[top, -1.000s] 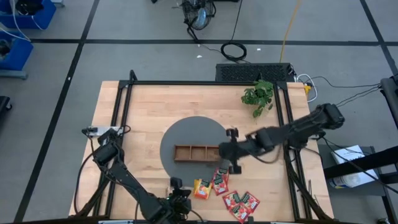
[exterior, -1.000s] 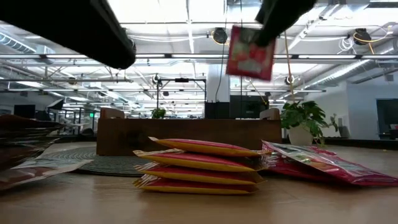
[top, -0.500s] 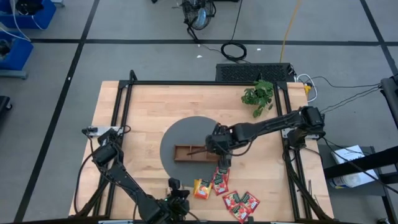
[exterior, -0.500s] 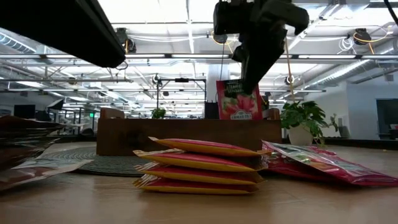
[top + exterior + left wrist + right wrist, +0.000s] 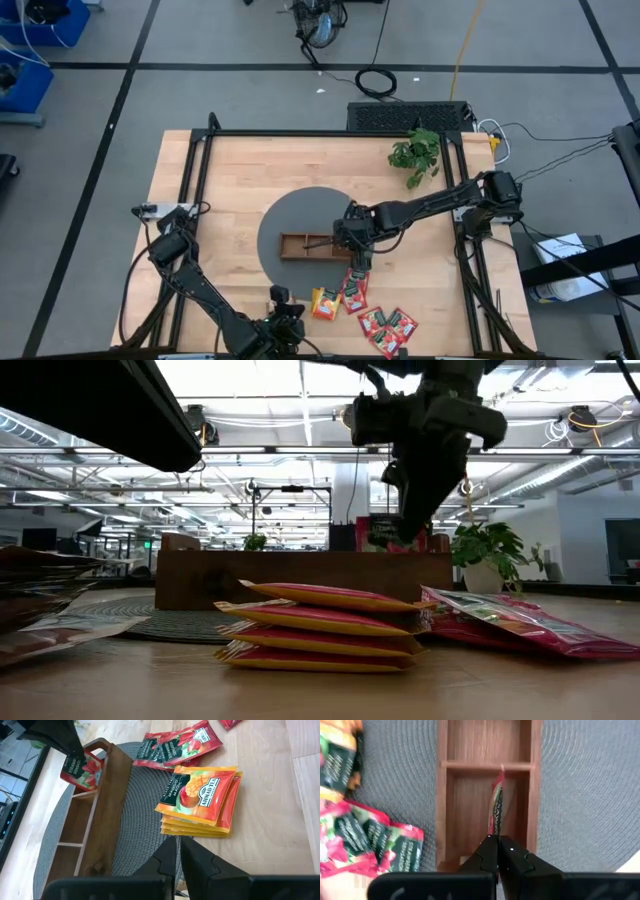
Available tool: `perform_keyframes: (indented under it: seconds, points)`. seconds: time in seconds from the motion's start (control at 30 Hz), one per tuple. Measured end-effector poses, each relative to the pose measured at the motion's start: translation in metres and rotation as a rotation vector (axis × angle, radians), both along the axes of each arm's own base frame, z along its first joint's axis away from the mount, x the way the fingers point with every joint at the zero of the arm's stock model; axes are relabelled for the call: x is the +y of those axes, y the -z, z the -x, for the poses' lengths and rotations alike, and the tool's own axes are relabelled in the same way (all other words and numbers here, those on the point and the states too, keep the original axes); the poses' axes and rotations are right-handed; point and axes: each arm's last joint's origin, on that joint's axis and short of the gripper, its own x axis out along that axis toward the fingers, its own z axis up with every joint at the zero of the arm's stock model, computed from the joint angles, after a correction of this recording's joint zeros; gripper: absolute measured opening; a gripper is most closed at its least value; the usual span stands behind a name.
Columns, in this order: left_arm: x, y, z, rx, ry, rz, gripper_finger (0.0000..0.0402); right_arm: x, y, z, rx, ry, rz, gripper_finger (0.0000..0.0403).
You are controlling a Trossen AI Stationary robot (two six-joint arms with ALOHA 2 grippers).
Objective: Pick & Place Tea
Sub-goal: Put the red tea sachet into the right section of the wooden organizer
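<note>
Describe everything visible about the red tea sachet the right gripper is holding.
The red tea sachet is a thin flat packet with strawberry artwork and a dark label. It hangs upright, edge-on in the right wrist view, pinched at its top edge by the shut right gripper. Its lower part is inside the end compartment of the wooden tray, its top above the tray wall. Whether it touches the floor cannot be told.
</note>
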Motion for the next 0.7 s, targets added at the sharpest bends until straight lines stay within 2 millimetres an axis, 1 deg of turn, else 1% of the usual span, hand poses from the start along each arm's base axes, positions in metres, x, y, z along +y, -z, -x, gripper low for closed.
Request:
perform_keyframes:
  seconds: [0.13,0.23,0.33,0.57,0.7]
  points:
    - [0.0,-0.0001,0.0,0.0,0.0,0.0,0.0034,0.0001,0.0014,-0.0012,-0.025,-0.02,0.007,0.0]
    - [0.0001,-0.0001,-0.0002,0.0,0.0,0.0,0.0035,0.0006,0.0012,-0.0032,-0.046,-0.023,0.001,0.001]
    - [0.0002,-0.0001,-0.0003,-0.001,-0.001,0.001,0.0035,0.0002,0.001,-0.004,-0.056,-0.012,0.019,0.0032]
    - [-0.0001,-0.0002,-0.0001,-0.002,-0.002,0.003,0.0035,-0.0031,0.0006,-0.0043,-0.07,0.025,0.106,0.01]
    - [0.0004,-0.0001,0.0,0.001,-0.003,0.0,0.0035,-0.0047,-0.0057,-0.0024,-0.094,0.02,0.168,0.0129]
